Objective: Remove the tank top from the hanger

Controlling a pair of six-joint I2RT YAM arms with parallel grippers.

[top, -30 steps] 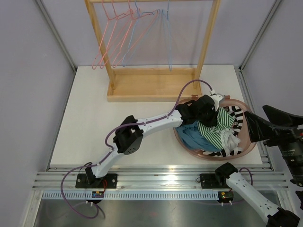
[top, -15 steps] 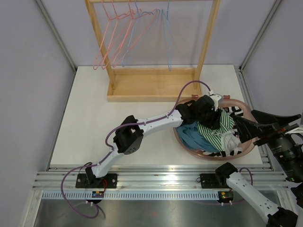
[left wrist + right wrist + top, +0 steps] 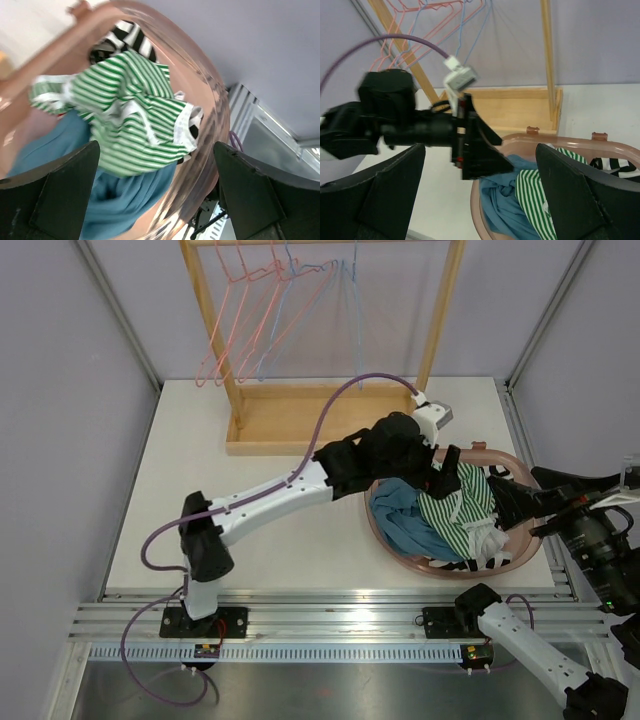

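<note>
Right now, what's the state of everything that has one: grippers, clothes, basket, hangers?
left gripper: open, empty, over the basket
right gripper: open, empty, at the basket's right side
green striped top: crumpled in the basket, on no hanger
blue garment: crumpled in the basket
basket: upright, holding clothes
hangers: bare, hung on the rack
rack: upright
</note>
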